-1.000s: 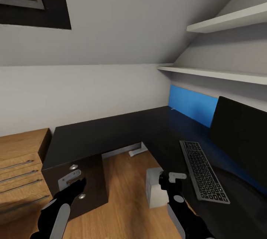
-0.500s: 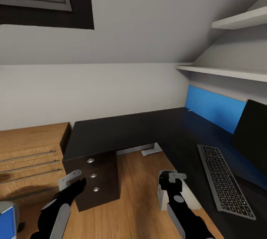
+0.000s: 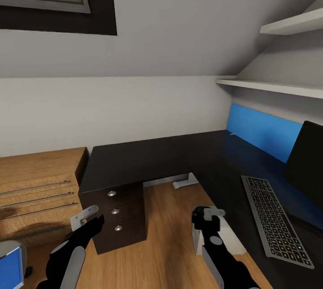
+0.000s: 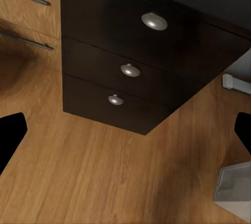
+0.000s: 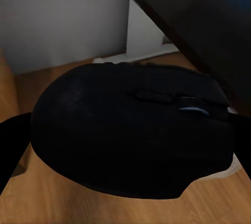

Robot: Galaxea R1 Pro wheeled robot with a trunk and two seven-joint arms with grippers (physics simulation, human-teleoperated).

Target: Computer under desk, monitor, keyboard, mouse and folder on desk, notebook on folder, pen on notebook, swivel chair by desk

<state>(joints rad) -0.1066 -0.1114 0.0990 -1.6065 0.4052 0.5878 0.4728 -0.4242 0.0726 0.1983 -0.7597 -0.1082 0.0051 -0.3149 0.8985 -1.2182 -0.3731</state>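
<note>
Right claw (image 3: 204, 217) grips the mouse (image 5: 130, 135), plain at the wrist; left claw (image 3: 89, 221) spread, empty.

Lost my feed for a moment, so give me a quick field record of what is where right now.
right gripper: shut on the mouse, over the floor
left gripper: open, empty, facing the desk drawers
keyboard: flat on the desk, in front of the monitor
computer: on the floor by the desk edge
folder: blue corner at lower left

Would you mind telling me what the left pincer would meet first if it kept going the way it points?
Probably the wood floor just before the desk drawer unit; depth is unclear.
</note>
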